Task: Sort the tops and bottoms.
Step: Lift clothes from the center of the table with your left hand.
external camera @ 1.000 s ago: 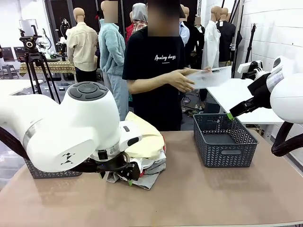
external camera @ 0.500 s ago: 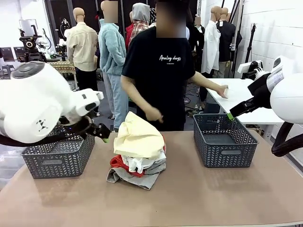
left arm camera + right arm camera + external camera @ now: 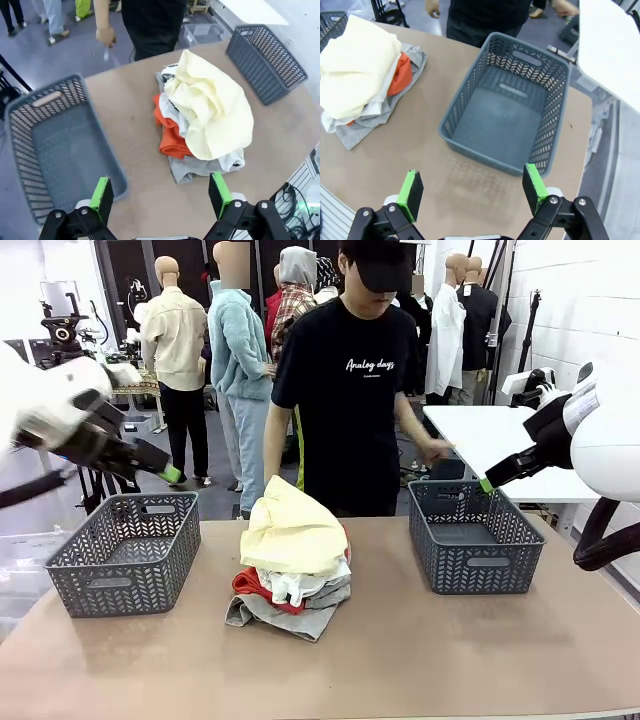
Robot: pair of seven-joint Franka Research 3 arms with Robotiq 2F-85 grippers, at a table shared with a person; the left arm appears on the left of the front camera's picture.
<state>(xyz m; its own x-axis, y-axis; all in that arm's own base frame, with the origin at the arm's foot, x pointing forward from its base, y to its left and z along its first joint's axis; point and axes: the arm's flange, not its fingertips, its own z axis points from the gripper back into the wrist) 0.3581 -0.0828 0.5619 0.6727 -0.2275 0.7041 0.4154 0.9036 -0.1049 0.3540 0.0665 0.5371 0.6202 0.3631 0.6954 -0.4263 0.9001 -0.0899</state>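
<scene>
cream top (image 3: 293,530): soft matt cloth | baskets (image 3: 122,565): grey perforated plastic | table (image 3: 420,650): smooth matt brown | gripper pads (image 3: 102,193): green rubbery

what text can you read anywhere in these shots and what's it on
"Analog days": white lettering across the chest of the person's black T-shirt.
Black print on the crumpled white T-shirt: too small and folded to read.
Nothing else is legible.
</scene>
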